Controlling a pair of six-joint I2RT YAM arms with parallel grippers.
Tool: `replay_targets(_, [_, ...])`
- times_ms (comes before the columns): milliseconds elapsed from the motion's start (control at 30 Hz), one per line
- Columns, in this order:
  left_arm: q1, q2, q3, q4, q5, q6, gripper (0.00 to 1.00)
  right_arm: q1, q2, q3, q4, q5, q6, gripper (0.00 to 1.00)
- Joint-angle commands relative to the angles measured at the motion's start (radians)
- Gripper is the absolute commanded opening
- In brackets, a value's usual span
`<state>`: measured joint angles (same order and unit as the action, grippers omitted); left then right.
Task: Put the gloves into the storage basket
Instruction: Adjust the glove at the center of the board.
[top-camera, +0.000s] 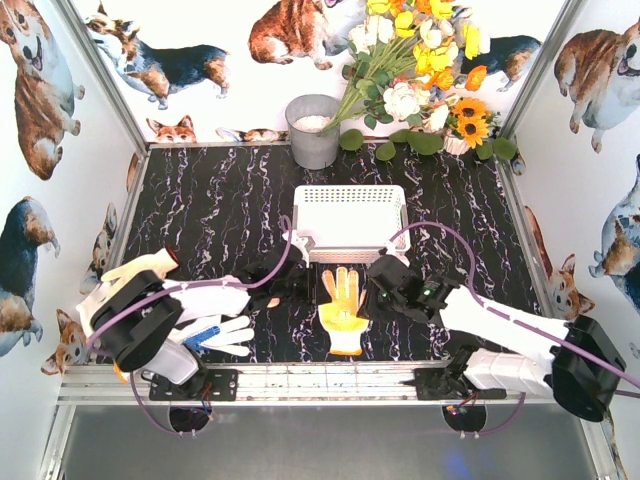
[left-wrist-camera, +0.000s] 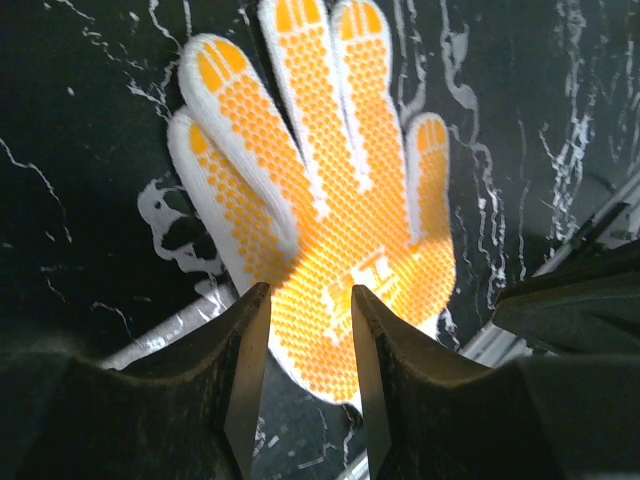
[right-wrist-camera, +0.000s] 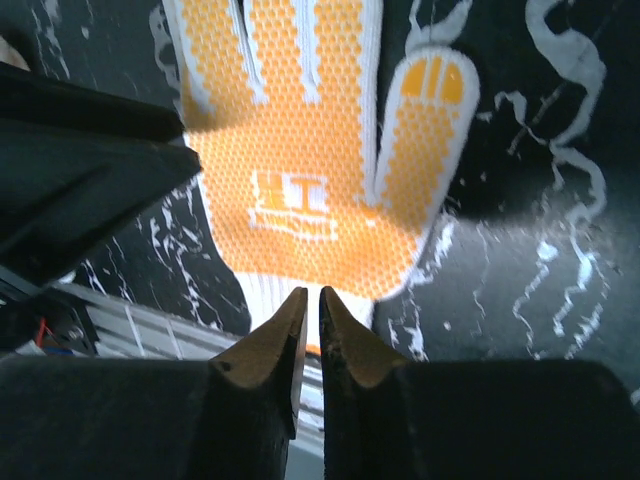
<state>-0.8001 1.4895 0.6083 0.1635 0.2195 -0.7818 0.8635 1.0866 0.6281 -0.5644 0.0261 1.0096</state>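
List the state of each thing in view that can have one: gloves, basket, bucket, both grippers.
Yellow-dotted knitted glove: flat on the table, palm up, outside the basket.
Blue-dotted white glove: on the table by the left arm's base.
White lattice plastic basket: upright, no glove visible inside.
Grey round metal bucket: upright.
Left gripper: partly open, empty.
Right gripper: almost shut, empty.

white block mark on the orange-dotted glove (right-wrist-camera: 300, 190) palm (letters not legible).
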Motion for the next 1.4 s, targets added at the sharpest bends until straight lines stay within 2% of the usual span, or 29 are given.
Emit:
replay_targets(0, [-0.005, 0.068, 0.023, 0.087, -0.053, -0.001, 0.32, -0.030, 0.076, -0.022, 0.219, -0.019, -0.017, 0.11])
replay_targets(133, [-0.005, 0.107, 0.014, 0.079, -0.095, 0.007, 0.32, -0.037, 0.151, -0.015, 0.220, -0.017, -0.032, 0.09])
replay_targets(367, [-0.005, 0.098, 0.019, -0.088, -0.238, 0.000, 0.32, -0.037, 0.240, -0.079, 0.306, -0.043, -0.011, 0.08])
replay_targets(733, [-0.015, 0.004, -0.073, -0.110, -0.252, -0.058, 0.32, -0.037, 0.332, -0.061, 0.345, -0.070, -0.016, 0.07])
replay_targets(933, [-0.048, -0.024, -0.047, -0.130, -0.274, -0.074, 0.33, -0.037, 0.312, -0.074, 0.338, -0.111, 0.009, 0.06])
replay_targets(1167, [-0.099, -0.136, 0.047, -0.293, -0.382, -0.037, 0.57, -0.037, 0.209, -0.132, 0.348, -0.130, 0.012, 0.09])
replay_targets(1233, [-0.100, -0.199, 0.084, -0.368, -0.418, -0.015, 0.64, -0.037, 0.159, -0.107, 0.315, -0.126, -0.016, 0.13])
replay_targets(1367, [-0.093, -0.329, 0.179, -0.566, -0.551, 0.031, 0.75, -0.037, 0.021, -0.038, 0.227, -0.090, -0.077, 0.30])
